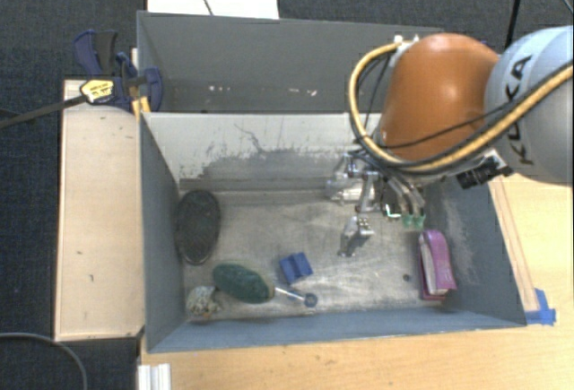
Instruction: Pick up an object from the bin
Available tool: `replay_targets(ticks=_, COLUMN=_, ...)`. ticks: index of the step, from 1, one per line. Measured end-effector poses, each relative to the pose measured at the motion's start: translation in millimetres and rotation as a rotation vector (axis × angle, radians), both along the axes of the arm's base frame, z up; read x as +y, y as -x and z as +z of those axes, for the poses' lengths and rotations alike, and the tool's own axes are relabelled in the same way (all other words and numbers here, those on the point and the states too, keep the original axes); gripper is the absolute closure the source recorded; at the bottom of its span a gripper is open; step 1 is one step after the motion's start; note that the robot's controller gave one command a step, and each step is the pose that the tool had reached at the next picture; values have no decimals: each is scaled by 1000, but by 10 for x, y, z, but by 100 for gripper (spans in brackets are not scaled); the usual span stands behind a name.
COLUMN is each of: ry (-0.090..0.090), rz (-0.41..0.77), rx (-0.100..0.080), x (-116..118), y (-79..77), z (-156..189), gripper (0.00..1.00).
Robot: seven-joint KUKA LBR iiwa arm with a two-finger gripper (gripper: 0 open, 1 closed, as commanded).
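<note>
My gripper (353, 241) hangs over the bare floor in the right middle of the bin, with nothing visibly held. The nearest loose thing is a small blue block (294, 268), lying left of it and closer to the front wall. A thin metal piece with a blue ring (301, 296) lies just in front of that block. To the gripper's right, a purple and pink box (436, 263) rests against the right wall. A small green thing (412, 220) sits just above the box.
A dark green oval (240, 282) and a pale, stone-like lump (202, 300) lie at the front left. A flat black oval (197, 225) leans by the left wall. The arm's orange cover and cables hang over the bin's back right.
</note>
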State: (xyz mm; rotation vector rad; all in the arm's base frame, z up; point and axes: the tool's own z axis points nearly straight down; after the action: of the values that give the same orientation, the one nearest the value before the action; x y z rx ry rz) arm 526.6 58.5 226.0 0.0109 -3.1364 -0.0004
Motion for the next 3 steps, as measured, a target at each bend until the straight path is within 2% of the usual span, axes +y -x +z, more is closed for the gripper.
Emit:
replay_targets(ticks=1, ry=-1, rz=143, rx=-18, x=83, y=439, z=-1521, gripper=0)
replay_targets(ticks=2, ry=-2, rz=456, rx=-30, x=704, y=434, z=-1515, gripper=0)
replay_targets(ticks=3, ry=-2, rz=528, rx=-17, x=222, y=75, z=-1527, gripper=0)
